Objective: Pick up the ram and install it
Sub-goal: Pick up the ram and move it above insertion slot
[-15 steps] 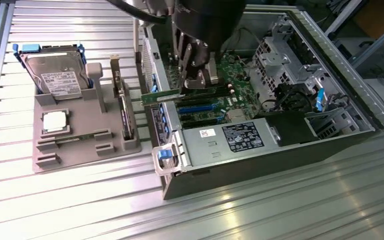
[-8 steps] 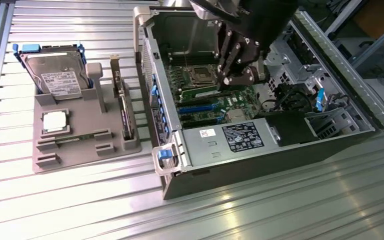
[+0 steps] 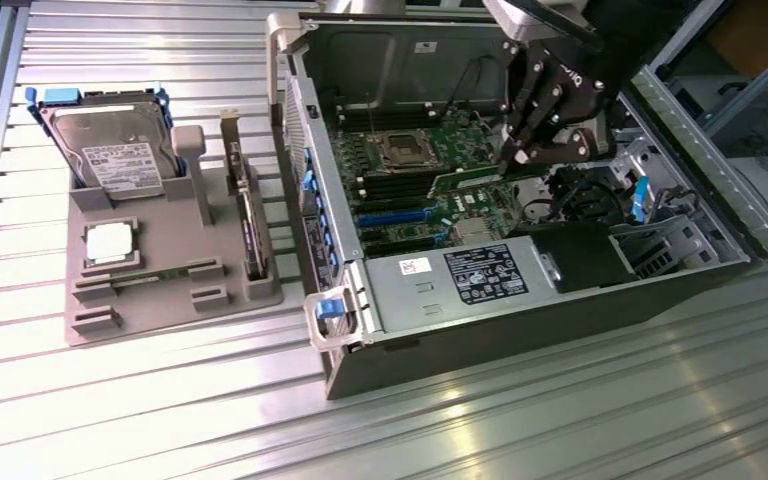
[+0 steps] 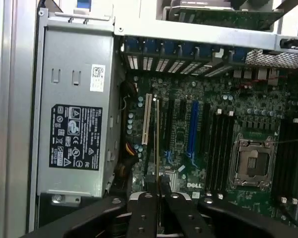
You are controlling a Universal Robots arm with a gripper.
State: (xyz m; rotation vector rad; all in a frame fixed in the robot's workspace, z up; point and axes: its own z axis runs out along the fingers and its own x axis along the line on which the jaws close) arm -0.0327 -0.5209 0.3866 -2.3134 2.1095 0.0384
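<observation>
My gripper (image 3: 524,155) is inside the open computer case (image 3: 491,330), shut on the ram (image 3: 471,178). The ram is a thin green stick reaching from the fingers toward the exterior view's left, above the motherboard (image 3: 411,205). In the wrist view the ram (image 4: 157,144) shows edge-on as a narrow line between my black fingers (image 4: 144,213). It runs over the board close to a white slot (image 4: 147,119). The black memory slots (image 4: 221,148) lie beside the CPU socket (image 4: 251,163), apart from the ram.
The silver power supply (image 3: 478,275) takes up the case's near end, and drive bays and cables (image 3: 624,200) sit on the exterior view's right. Outside the case, a grey fixture (image 3: 157,290) holds a hard drive (image 3: 117,150), a silver CPU chip (image 3: 111,243) and an upright expansion card (image 3: 244,215).
</observation>
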